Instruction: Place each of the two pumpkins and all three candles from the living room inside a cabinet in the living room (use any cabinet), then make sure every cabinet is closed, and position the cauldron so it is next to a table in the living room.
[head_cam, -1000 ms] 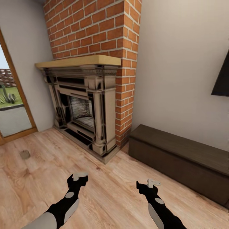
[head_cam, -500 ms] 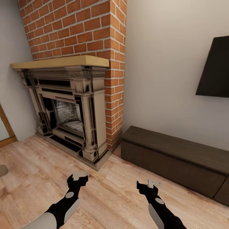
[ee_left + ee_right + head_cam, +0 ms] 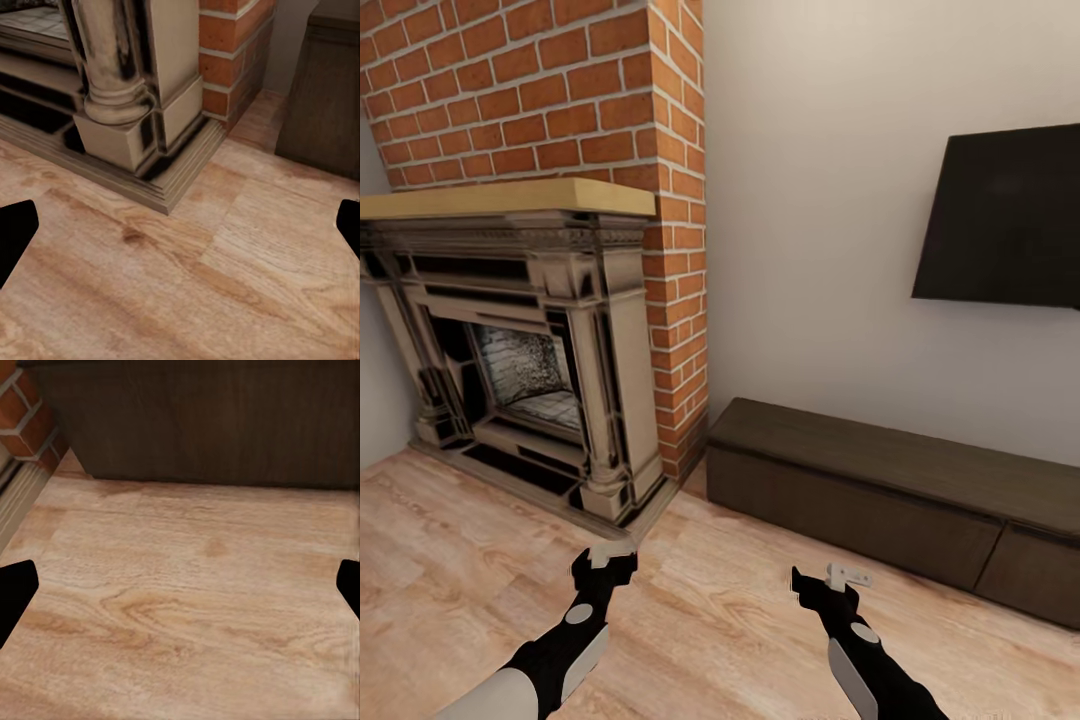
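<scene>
Your left pincer (image 3: 603,556) and right pincer (image 3: 838,578) hang released over the floor (image 3: 720,620). Cabinet (image 3: 880,500) shut ahead, fireplace (image 3: 530,350) beside it, TV (image 3: 1005,220) above.

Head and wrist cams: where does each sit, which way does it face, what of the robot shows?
Head view: on the head, facing forward and down at fireplace, cabinet and TV; both arms show, left gripper, right gripper.
Left wrist view: near the left gripper, facing the floor and fireplace base; dark fingertips at both edges.
Right wrist view: near the right gripper, facing the floor and cabinet front; fingertips at both edges.
Shared: both wrist views catch cabinet, brick and floor.
</scene>
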